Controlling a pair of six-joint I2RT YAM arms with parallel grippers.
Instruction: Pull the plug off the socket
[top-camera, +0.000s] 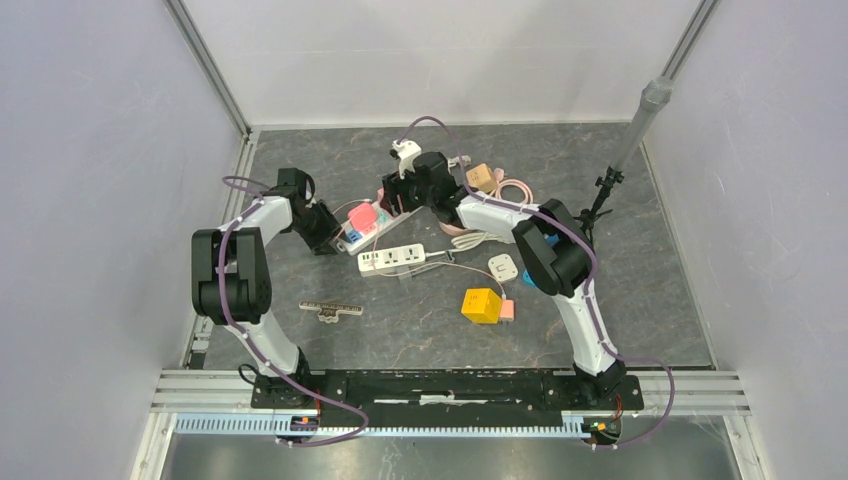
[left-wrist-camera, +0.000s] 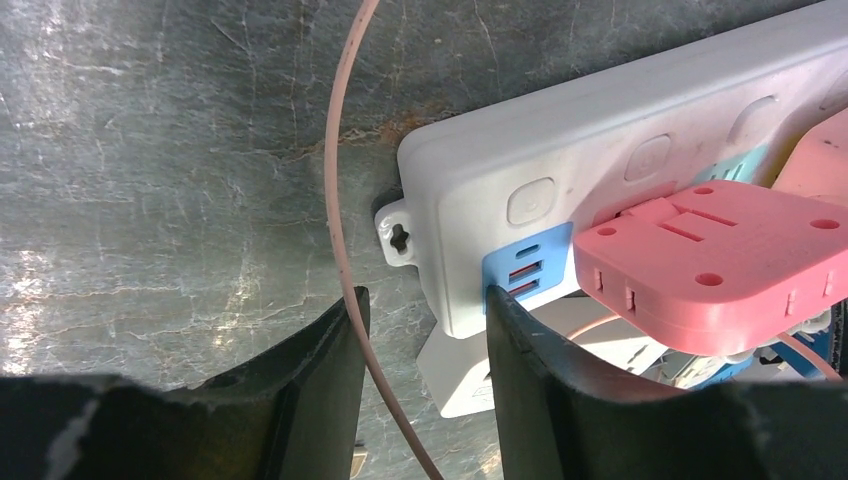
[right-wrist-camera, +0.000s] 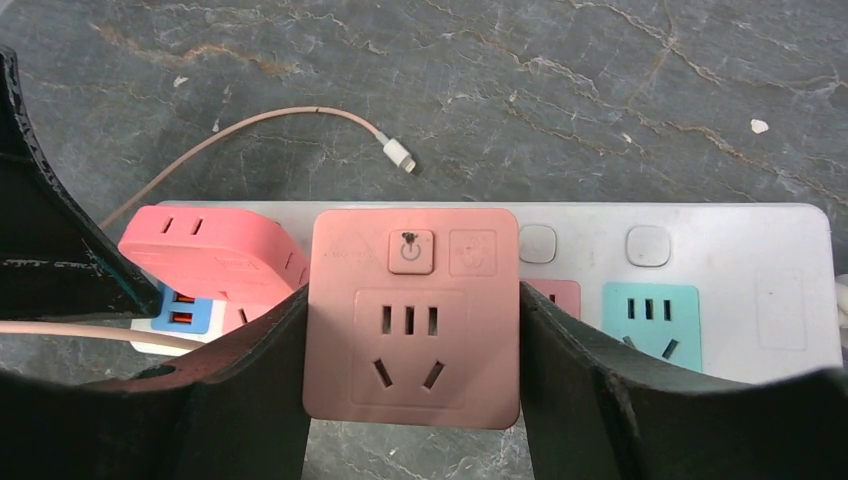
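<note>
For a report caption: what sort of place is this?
Probably a robot test cell in a laboratory: plain white panel walls enclose a dark table, the left arm and right arm are bolted to its near rail, and a power strip lies on it.

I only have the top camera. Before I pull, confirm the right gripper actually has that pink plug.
Observer: Right wrist view: the right gripper has its fingers pressed against both sides of the square pink adapter, which sits on the white power strip.
Operator: Now check the left gripper at the strip's end.
Observer: Left wrist view: the left gripper is open. One finger touches the strip's end by the blue USB panel; the other is clear of the strip.
Operator: Report anything between those fingers.
Observer: A thin pink cable runs through the gap.
</note>
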